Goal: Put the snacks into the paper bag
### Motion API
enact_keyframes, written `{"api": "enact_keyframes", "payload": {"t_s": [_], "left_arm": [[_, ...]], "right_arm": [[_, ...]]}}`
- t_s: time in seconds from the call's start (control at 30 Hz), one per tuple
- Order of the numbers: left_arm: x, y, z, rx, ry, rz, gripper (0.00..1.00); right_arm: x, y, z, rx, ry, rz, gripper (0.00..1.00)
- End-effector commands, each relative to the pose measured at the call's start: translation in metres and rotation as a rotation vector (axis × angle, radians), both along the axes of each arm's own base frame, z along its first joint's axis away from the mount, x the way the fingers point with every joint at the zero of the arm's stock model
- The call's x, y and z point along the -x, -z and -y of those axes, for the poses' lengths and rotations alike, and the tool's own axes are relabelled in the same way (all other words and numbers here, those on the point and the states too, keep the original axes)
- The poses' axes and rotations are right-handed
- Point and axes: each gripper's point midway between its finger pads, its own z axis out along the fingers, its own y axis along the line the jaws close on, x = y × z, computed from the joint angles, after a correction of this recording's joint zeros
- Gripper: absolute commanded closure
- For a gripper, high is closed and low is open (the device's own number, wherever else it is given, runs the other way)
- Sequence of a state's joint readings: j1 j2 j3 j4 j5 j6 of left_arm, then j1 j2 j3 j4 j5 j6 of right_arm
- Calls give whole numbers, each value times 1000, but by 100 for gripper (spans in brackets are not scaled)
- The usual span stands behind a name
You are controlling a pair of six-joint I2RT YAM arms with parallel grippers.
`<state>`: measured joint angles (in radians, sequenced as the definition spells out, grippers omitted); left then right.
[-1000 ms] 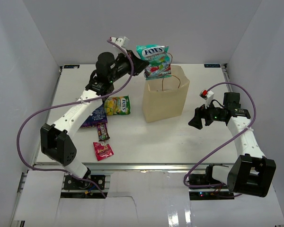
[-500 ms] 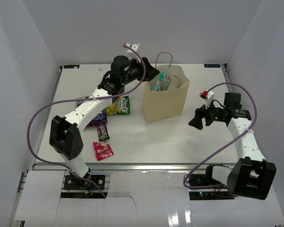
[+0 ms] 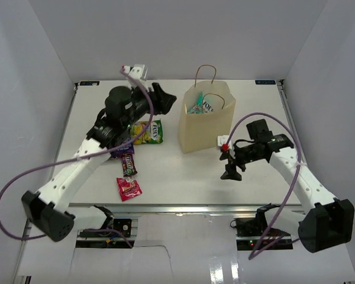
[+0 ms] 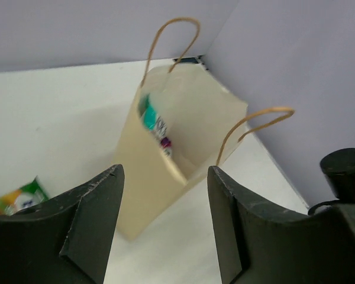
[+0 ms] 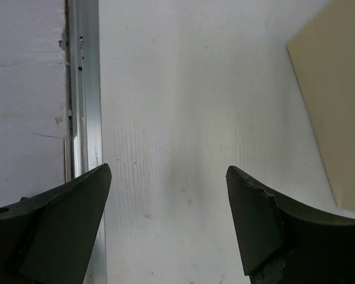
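The tan paper bag (image 3: 206,127) stands upright at the table's middle back, with a teal packet (image 3: 202,106) inside it. My left gripper (image 3: 169,100) hovers open and empty just left of the bag's rim. In the left wrist view the bag (image 4: 160,160) and the teal packet (image 4: 149,116) lie beyond the gripper (image 4: 164,177). Other snacks lie to the left: a green-yellow pack (image 3: 148,131), a purple bag (image 3: 122,145), a brown bar (image 3: 128,164) and a pink-red packet (image 3: 129,189). My right gripper (image 3: 228,174) is open, pointing down in front of the bag's right corner.
The right wrist view shows bare white tabletop under the open gripper (image 5: 168,177), the metal edge rail (image 5: 83,89) at left and the bag's corner (image 5: 337,106) at right. White enclosure walls surround the table. The green-yellow pack (image 4: 18,198) peeks in at the left wrist view's left edge.
My left gripper opened, the teal packet dropped into the bag, and the arm drew back to the left. My right arm swung in toward the bag's front right corner and tilted downward.
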<state>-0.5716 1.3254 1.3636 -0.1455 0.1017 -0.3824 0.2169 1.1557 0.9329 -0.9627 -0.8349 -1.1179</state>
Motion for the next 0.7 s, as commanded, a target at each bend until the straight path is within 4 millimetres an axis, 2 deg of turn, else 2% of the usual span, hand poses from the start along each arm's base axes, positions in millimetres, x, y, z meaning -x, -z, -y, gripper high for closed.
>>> {"api": "enact_keyframes", "payload": {"t_s": [0.0,0.03,0.07,0.1,0.13,0.17,0.2,0.23,0.27,0.3,0.33,0.37,0.4,0.43,0.47,0.5,0.53,0.57,0.6,0.63,0.67], "left_arm": [[31,47,-65,-103,-212,-99,31],[54,41,-82,-85,-226,-85,31],[63,47,-93,-81,-256,-96,31],[74,53,-103,-68,-279,-110,31],[86,74,-113,-59,-305,-172,31],[105,74,-131,-8,-354,-182,31],[112,61,-140,24,-373,-143,31],[122,69,-149,52,-403,-188,31],[136,58,-160,107,-418,-164,29],[142,56,-170,131,-448,-163,29],[149,55,-176,158,-462,-175,29],[155,51,-181,176,-469,-168,29],[164,44,-190,202,-484,-146,28],[171,45,-196,197,-495,-155,28],[178,34,-203,231,-503,-143,28],[187,34,-210,232,-514,-150,28],[195,22,-216,266,-518,-135,28],[201,19,-220,284,-520,-133,28],[210,18,-225,299,-520,-137,28],[214,16,-228,316,-519,-134,28],[219,12,-230,334,-512,-129,28]], "right_arm": [[2,-9,-46,26,-80,155,17],[9,-8,-60,17,-42,98,17],[30,-6,-83,8,-122,93,18],[34,-5,-95,10,-123,86,20],[30,-3,-117,-11,-116,78,20],[38,6,-143,-6,-103,16,21],[45,2,-150,2,-82,-3,21],[42,16,-171,23,-55,-20,21],[54,23,-190,57,13,-62,19],[53,10,-213,27,41,-80,19],[54,27,-234,49,77,-133,18],[66,28,-252,46,90,-175,16],[73,13,-276,1,112,-245,16],[78,29,-292,22,120,-289,15],[87,27,-309,6,122,-316,13],[87,27,-333,-1,157,-382,13],[89,28,-344,1,186,-398,12],[87,31,-354,10,217,-417,12],[80,32,-375,4,253,-444,12],[78,34,-383,6,277,-432,12],[63,40,-388,1,355,-376,11]]}}
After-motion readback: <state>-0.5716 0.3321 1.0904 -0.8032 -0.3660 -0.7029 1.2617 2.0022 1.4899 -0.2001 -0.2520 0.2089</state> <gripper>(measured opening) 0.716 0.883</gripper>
